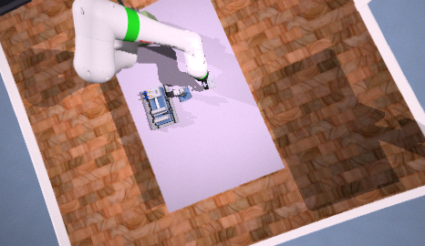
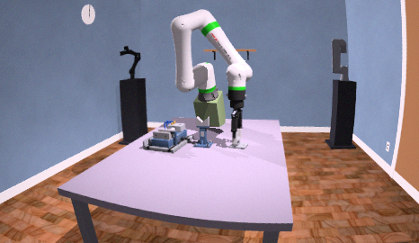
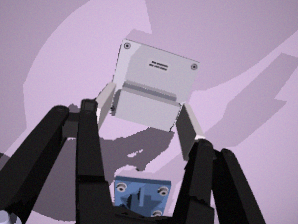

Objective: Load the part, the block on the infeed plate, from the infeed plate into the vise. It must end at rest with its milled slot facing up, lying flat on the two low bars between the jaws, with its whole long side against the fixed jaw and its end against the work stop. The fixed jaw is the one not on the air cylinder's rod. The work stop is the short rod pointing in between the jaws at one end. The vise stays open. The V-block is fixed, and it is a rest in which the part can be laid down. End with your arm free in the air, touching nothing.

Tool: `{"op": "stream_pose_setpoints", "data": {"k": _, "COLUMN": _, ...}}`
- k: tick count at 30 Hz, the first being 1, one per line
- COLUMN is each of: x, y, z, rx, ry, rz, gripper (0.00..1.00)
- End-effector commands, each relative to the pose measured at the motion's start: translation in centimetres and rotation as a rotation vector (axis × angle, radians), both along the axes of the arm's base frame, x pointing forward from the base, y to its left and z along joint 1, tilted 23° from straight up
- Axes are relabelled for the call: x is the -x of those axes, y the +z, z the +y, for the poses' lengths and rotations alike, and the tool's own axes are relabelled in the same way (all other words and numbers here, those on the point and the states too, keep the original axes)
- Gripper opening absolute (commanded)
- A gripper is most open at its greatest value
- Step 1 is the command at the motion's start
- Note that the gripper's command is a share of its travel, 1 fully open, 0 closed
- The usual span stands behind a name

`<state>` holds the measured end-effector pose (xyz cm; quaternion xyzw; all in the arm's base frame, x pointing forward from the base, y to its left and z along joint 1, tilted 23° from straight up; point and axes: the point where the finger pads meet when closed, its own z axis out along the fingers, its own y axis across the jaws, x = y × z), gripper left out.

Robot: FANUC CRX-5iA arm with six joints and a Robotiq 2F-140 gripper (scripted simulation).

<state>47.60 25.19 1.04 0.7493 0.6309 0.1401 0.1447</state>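
Note:
The part (image 3: 147,104), a light grey block, lies on the small grey infeed plate (image 3: 158,66) with screw heads at its corners. My gripper (image 3: 147,104) points straight down over it and is open. One finger pad stands at each side of the block, with a small gap on both sides. In the side view the gripper (image 2: 236,135) hangs just above the plate (image 2: 238,146). The vise (image 2: 165,138) stands to the left with its jaws open; it also shows in the top view (image 1: 158,107). I cannot make out the slot side of the part.
The blue V-block (image 2: 203,139) stands between the vise and the infeed plate; it also shows in the wrist view (image 3: 140,196) behind my fingers. The green robot base (image 2: 210,108) is at the table's far edge. Two black pedestals stand on the floor.

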Motion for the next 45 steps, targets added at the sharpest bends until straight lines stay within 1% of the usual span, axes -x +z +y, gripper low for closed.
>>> {"op": "stream_pose_setpoints", "data": {"k": 1, "x": -0.01, "y": 0.02, "z": 0.01, "rx": 0.000, "ry": 0.000, "rz": 0.000, "gripper": 0.51}}
{"op": "stream_pose_setpoints", "data": {"k": 27, "x": -0.01, "y": 0.02, "z": 0.01, "rx": 0.000, "ry": 0.000, "rz": 0.000, "gripper": 0.51}}
{"op": "stream_pose_setpoints", "data": {"k": 28, "x": -0.01, "y": 0.02, "z": 0.01, "rx": 0.000, "ry": 0.000, "rz": 0.000, "gripper": 0.00}}
{"op": "stream_pose_setpoints", "data": {"k": 45, "x": -0.01, "y": 0.02, "z": 0.01, "rx": 0.000, "ry": 0.000, "rz": 0.000, "gripper": 0.00}}
